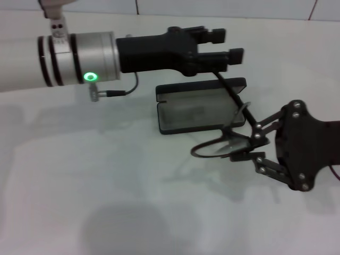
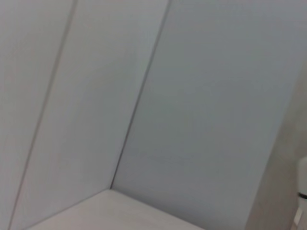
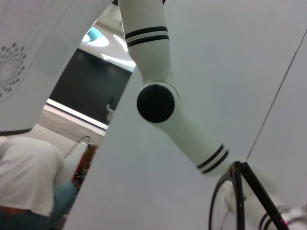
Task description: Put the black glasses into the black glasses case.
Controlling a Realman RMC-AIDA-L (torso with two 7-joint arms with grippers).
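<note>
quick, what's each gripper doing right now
left gripper: open, holding nothing, hovering above the far edge of the open black glasses case.
right gripper: closed on the black glasses, beside the case's near right corner.

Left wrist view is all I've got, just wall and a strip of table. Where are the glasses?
Observer: The right gripper holds the glasses just off the case's near right corner.
Operator: Is the case open?
Observer: Yes, the case lies open on the table, grey lining up.
Operator: Where's my left gripper?
Observer: The left gripper reaches across at the case's far edge, fingers apart, holding nothing.
Operator: Glasses folded?
Observer: No, one temple arm sticks out over the case.
</note>
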